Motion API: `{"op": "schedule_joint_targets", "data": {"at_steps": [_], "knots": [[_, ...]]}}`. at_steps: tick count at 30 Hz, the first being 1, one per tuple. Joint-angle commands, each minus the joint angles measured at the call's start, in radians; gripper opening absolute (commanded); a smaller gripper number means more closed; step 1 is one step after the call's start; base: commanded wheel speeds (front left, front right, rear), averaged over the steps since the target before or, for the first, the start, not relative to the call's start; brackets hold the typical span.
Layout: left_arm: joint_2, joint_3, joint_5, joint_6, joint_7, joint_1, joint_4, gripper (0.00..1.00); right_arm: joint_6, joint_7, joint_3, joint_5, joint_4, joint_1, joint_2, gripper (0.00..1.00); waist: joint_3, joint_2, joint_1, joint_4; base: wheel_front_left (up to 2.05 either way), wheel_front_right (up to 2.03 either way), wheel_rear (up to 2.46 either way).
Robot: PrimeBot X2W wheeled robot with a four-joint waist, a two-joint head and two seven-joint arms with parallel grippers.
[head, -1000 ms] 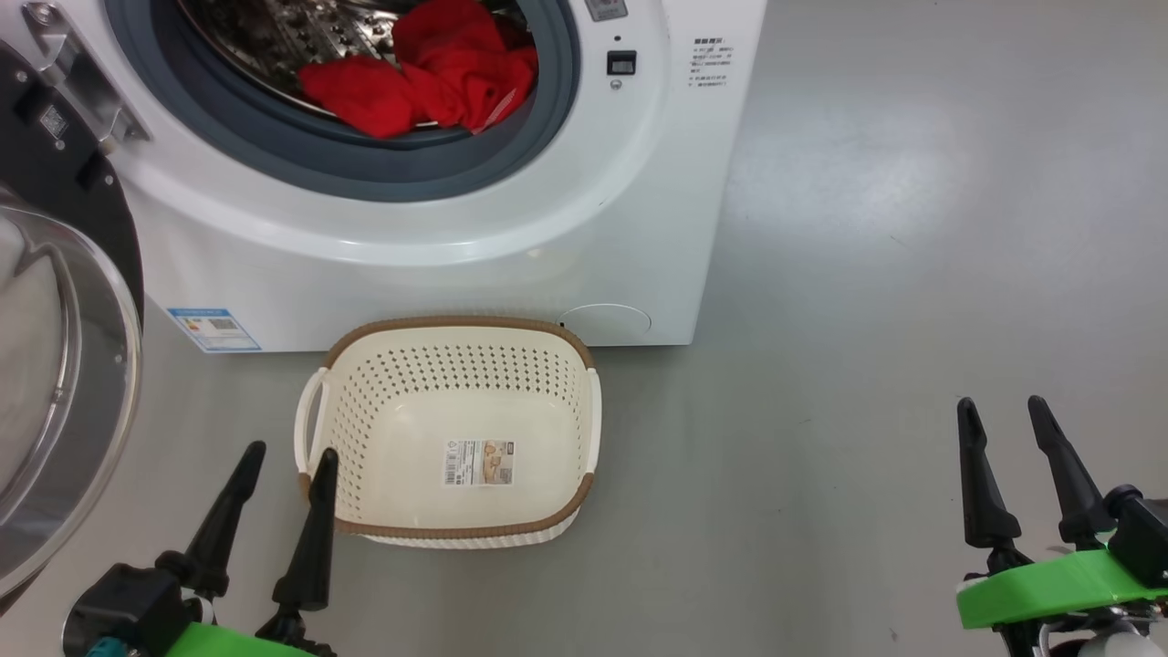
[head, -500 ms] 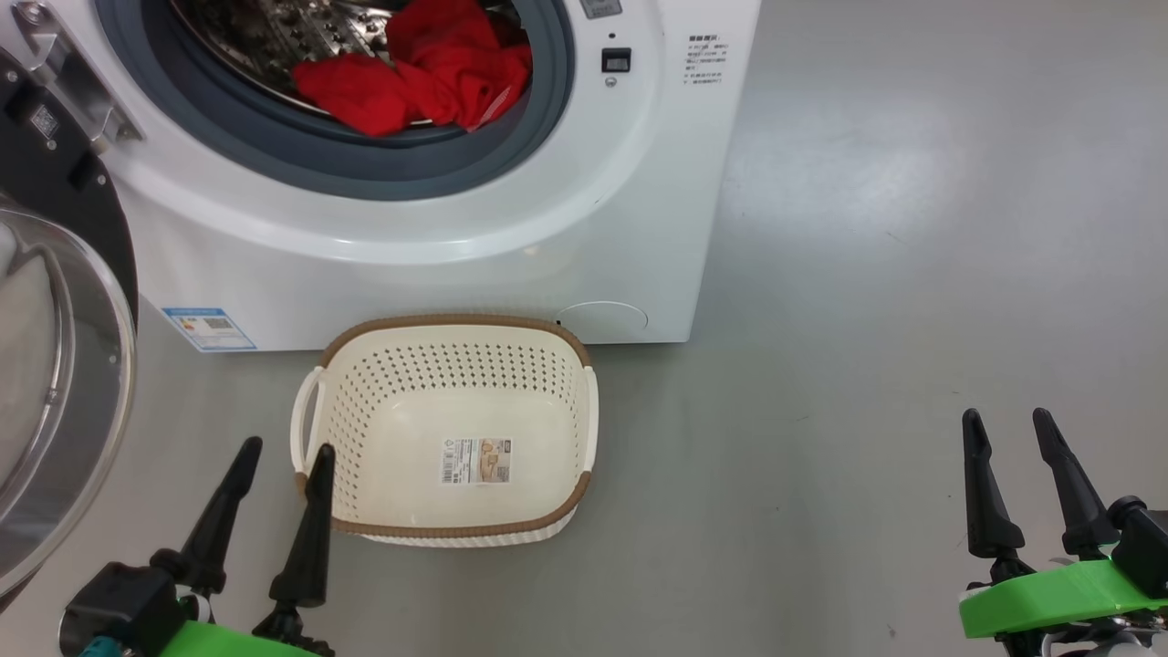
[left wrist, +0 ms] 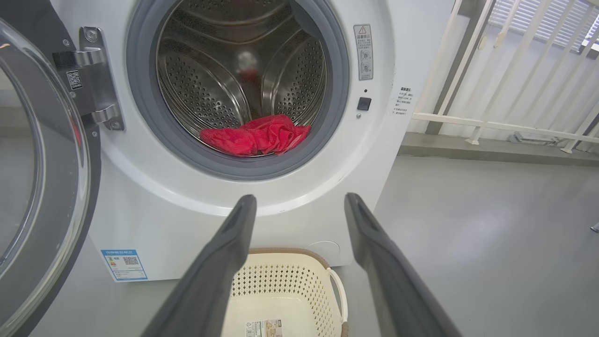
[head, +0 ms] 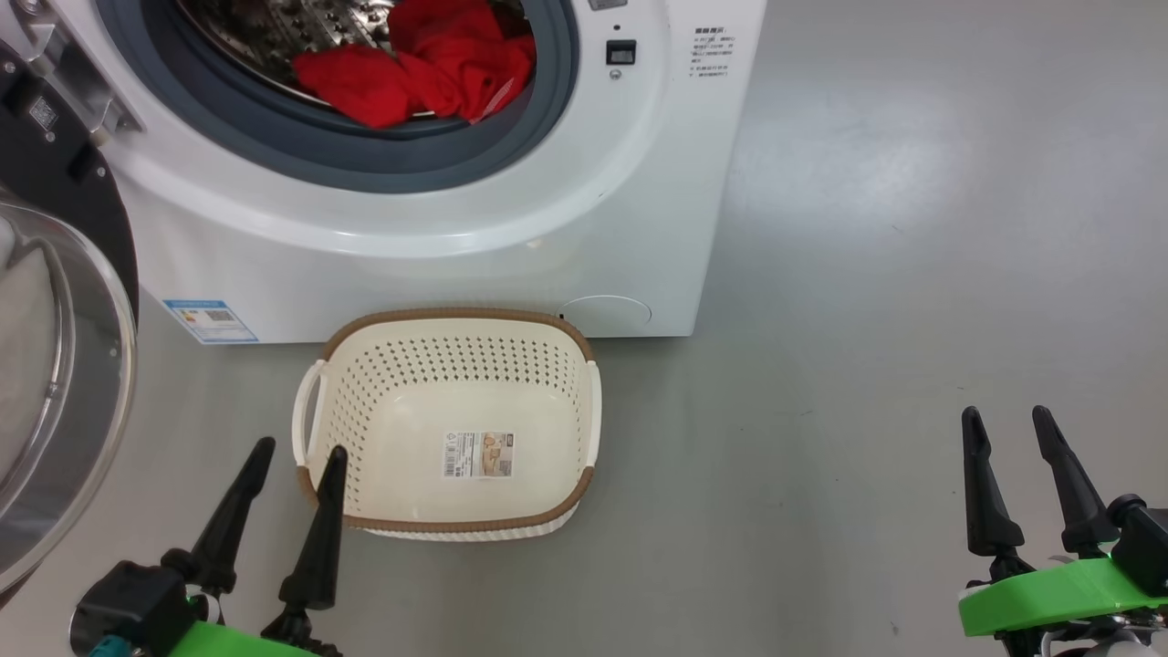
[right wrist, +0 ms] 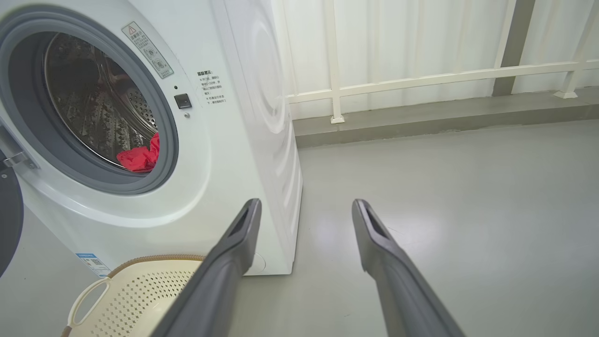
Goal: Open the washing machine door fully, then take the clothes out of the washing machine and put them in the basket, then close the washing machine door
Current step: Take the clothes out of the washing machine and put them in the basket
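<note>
1. Black fingers up front: my left gripper (head: 301,447) is spread apart, gripping nothing, just by the near left corner of the basket (head: 461,315). My right gripper (head: 1005,412) is the same, well off to the basket's right.
2. Basket sits on the grey floor (head: 867,274), paper label (head: 477,454) on its bottom.
3. Just behind the basket is the washing machine (head: 411,265), with the washing machine door (head: 55,365) swung open to the basket's left.
4. The clothes (head: 429,68) are heaped in the drum (head: 255,23), beyond the basket.

A laundry corner: washing machine (head: 438,265), grey floor (head: 867,274), white railing (right wrist: 421,78).
</note>
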Motion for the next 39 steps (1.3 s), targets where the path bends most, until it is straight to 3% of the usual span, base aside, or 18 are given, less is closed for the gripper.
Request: {"op": "schedule_joint_targets", "data": {"at_steps": [1,23,39], "knots": [[0.031,0.031,-0.008,0.002,-0.004,-0.028,-0.024,1.00,0.007,-0.007,0.026,0.004,-0.028,-0.018,-0.013,1.00,0.000,-0.0001,0.0000,0.001,0.28,-0.34,0.06],[0.040,0.011,-0.010,0.002,-0.004,-0.031,-0.009,1.00,0.007,-0.007,0.037,0.002,-0.027,-0.016,-0.013,1.00,-0.009,-0.0001,0.0000,0.009,1.09,-1.12,0.03],[0.016,0.032,0.004,0.002,-0.004,-0.029,0.009,1.00,0.007,-0.007,0.037,0.003,-0.027,-0.016,-0.013,1.00,-0.003,-0.0001,0.0000,0.018,0.13,-0.13,0.00]]}}
